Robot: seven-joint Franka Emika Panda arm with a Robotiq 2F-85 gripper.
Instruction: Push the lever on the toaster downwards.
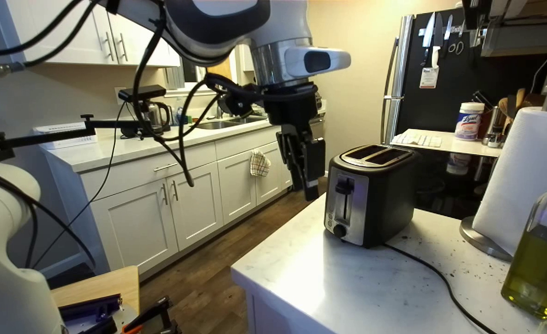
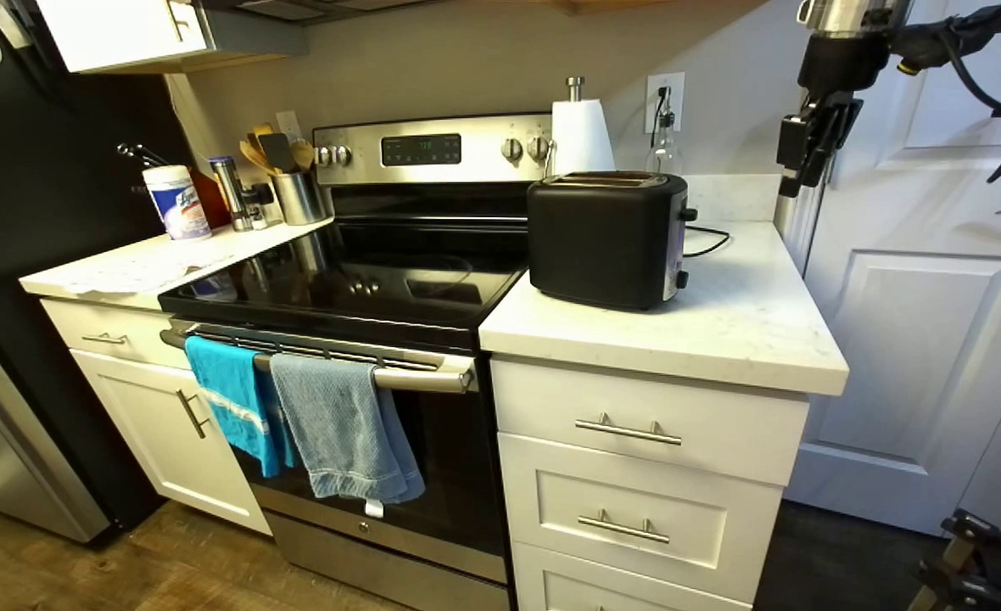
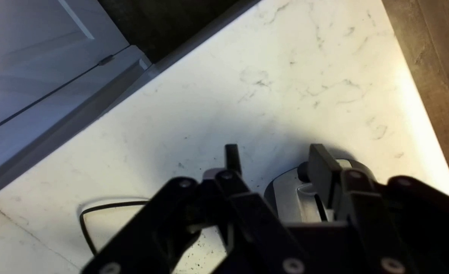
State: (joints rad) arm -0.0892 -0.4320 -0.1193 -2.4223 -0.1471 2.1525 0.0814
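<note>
The toaster (image 2: 602, 242) stands by the edge of the table (image 2: 755, 322) along the stove (image 2: 356, 284), its lever (image 1: 344, 186) up. The claw (image 3: 274, 156) hangs clear of the toaster, its two fingers (image 3: 323, 175) spread.

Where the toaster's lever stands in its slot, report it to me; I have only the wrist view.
Observer: The lever sits at the top of its slot, so it is not yet pushed down.
Operator: In my picture a finger overlaps the toaster. Tell me if they touch.
Observer: They are apart: in an exterior view a clear gap shows between the gripper and the toaster.
Operator: Name what adjoins this counter, outside my view.
Observer: A stove stands right beside it.
</note>
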